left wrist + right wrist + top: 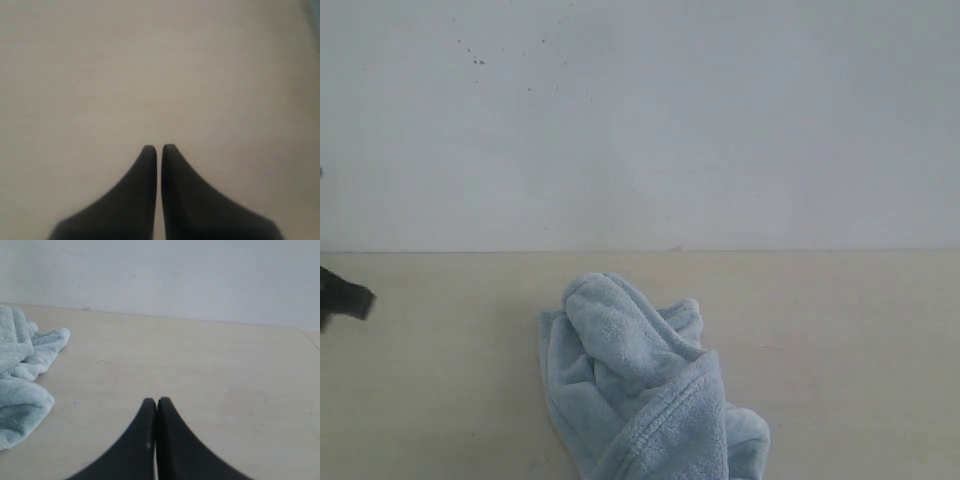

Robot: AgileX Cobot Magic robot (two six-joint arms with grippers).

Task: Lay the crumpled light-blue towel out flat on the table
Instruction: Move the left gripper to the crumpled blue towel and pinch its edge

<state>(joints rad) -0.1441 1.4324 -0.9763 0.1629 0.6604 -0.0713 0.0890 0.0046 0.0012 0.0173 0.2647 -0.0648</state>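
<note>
**Crumpled towel mid-table, bare surface on both sides**

The plain cream-beige matte table (860,330) fills the lower half of the exterior view. Its far edge meets a white speckled wall (640,120) in a straight line. The pale light-blue fluffy towel (630,380) lies bunched in a heap at the middle of the table. It is well short of that far edge, and it runs off the view's lower border (a hemmed edge curls across its front fold). Open tabletop lies to its left and right.

The black left gripper (159,147) hangs over bare table, its jaws drawn to a thin slit with nothing between them. The black right gripper (157,401) has its jaws pressed together and empty, and the towel lies well apart from its fingertips.
</note>
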